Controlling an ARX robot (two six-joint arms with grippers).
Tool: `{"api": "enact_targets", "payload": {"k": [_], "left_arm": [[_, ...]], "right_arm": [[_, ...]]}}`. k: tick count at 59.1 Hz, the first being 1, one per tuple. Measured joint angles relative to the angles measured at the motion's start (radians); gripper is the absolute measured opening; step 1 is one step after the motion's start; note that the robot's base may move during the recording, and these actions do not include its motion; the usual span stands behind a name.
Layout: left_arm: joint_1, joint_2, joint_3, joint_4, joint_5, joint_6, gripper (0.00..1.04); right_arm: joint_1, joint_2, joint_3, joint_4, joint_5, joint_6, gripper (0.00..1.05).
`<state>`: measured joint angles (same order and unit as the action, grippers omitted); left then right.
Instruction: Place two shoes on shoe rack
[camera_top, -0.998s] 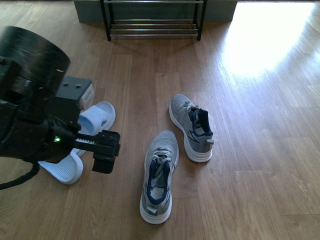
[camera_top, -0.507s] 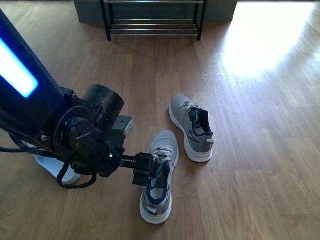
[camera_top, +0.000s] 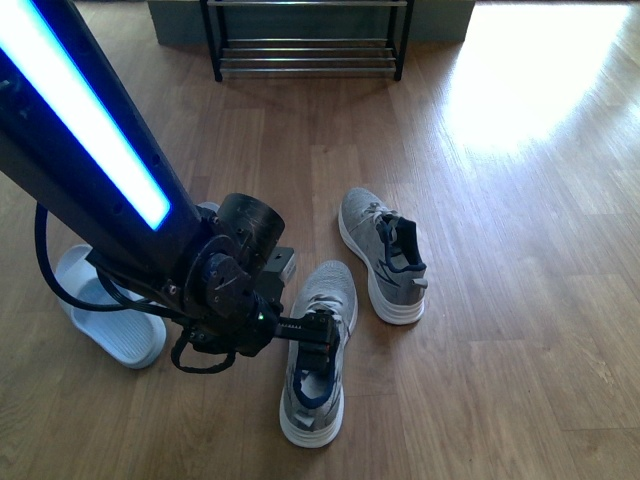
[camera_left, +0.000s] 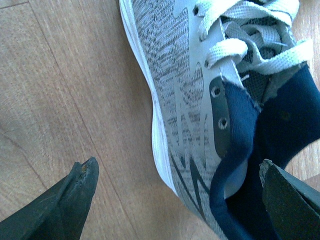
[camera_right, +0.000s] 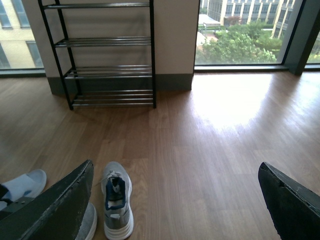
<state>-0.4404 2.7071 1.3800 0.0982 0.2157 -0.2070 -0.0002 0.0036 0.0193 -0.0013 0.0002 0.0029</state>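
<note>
Left wrist view: my left gripper (camera_left: 177, 167) gapes wide across the near sneaker (camera_left: 175, 90), which lies on the floor (camera_top: 520, 300), well apart from the shoe rack (camera_top: 305, 45). It looks light, with a soft knit upper; I'd pinch the padded navy collar wall.

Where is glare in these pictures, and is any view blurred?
Front view: sunlight washes out the wooden floor at the far right, and the arm's light strip is overexposed. Left wrist view: the grey sneaker is sharp, evenly lit. Right wrist view: a glare patch on the floor.

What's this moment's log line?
left gripper: open around nearer grey knit sneaker sidewall | right gripper: open | black chrome-rod shoe rack: no shoes
</note>
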Motion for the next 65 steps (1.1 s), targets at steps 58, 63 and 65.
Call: {"api": "enact_targets", "payload": {"k": [58,63,65], "left_arm": [[0.008,-0.044,-0.037,0.032,-0.297,0.051,0.01],[0.039,-0.241,-0.205,0.128,-0.349,0.072,0.01],[0.053,-0.363,-0.282,0.158,-0.362,0.071,0.01]], "right_arm": [[0.000,0.000,0.000,0.000,0.000,0.000,0.96],[0.000,0.000,0.000,0.000,0.000,0.000,0.96],[0.000,0.000,0.000,0.000,0.000,0.000,0.96]]}}
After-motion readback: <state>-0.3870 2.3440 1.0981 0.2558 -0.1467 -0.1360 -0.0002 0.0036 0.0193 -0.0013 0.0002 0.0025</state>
